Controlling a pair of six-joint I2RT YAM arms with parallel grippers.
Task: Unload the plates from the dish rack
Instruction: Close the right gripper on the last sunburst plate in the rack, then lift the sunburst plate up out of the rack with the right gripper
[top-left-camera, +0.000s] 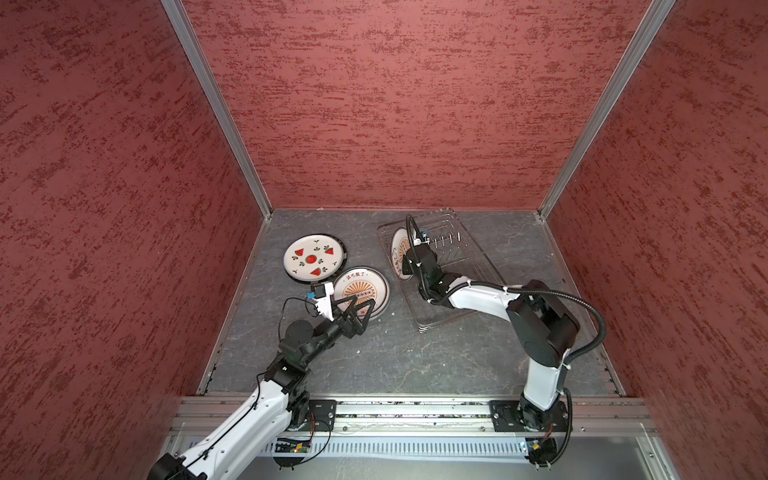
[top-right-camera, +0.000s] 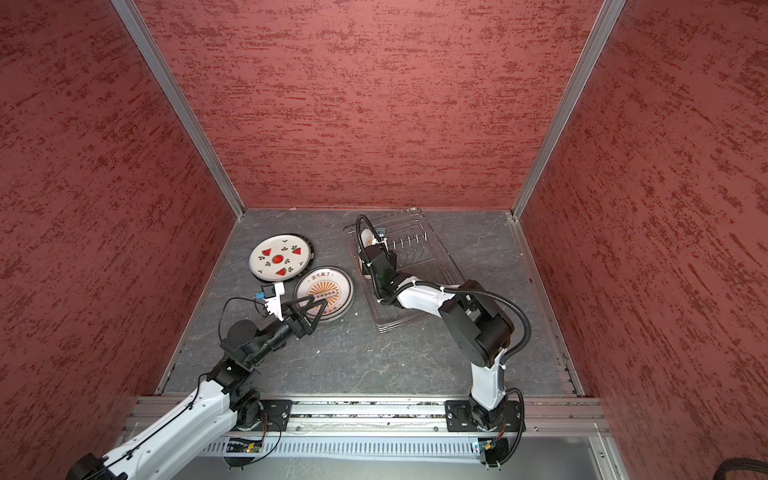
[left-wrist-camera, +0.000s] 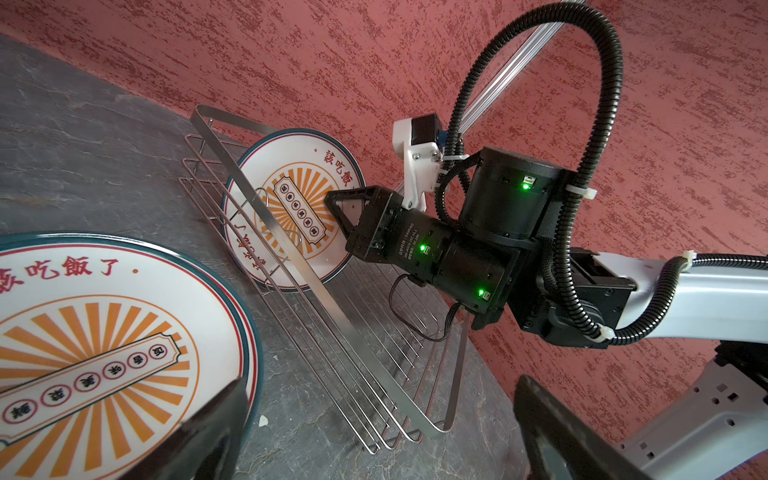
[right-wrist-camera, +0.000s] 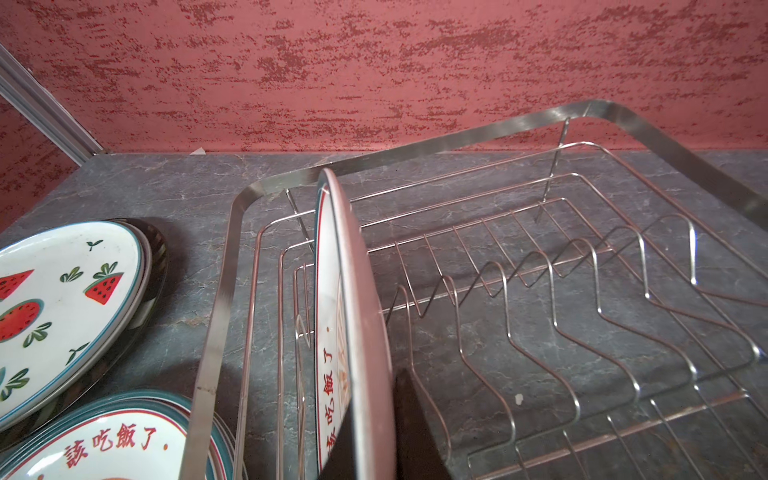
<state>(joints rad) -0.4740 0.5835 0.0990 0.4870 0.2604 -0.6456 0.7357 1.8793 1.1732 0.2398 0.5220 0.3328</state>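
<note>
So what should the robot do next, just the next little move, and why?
Probably lift straight up: the right hand is shut on the only plate standing upright in the dish rack, so rising should free it from the wires.
</note>
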